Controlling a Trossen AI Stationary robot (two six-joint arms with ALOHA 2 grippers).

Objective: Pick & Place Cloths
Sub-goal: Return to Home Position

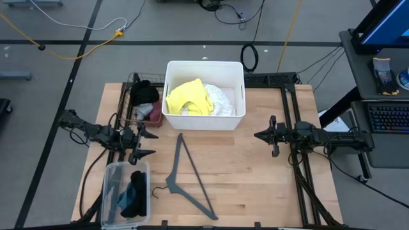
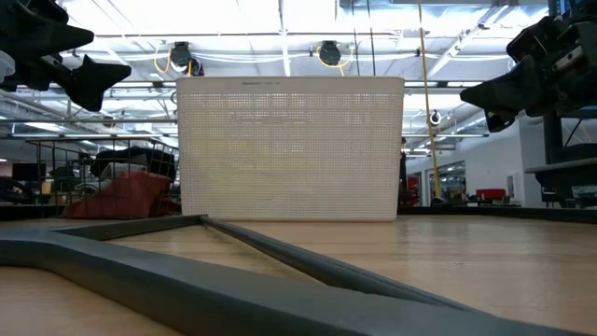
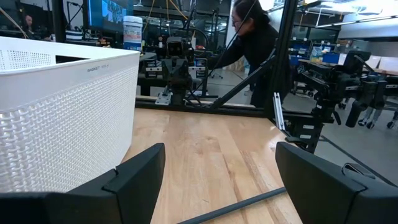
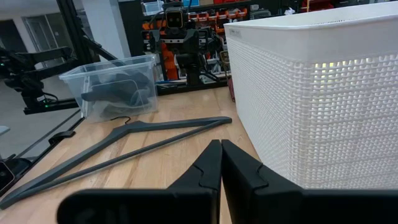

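High view: cloths (image 1: 192,97) apart fr. tools (image 1: 153,144)

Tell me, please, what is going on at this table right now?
Nothing is held. The left end effector hovers open, the right end effector shut, at opposite sides of the table. A yellow cloth and a white cloth lie in the white bin, dark cloths in the transparent bin. The grey hanger lies on it.
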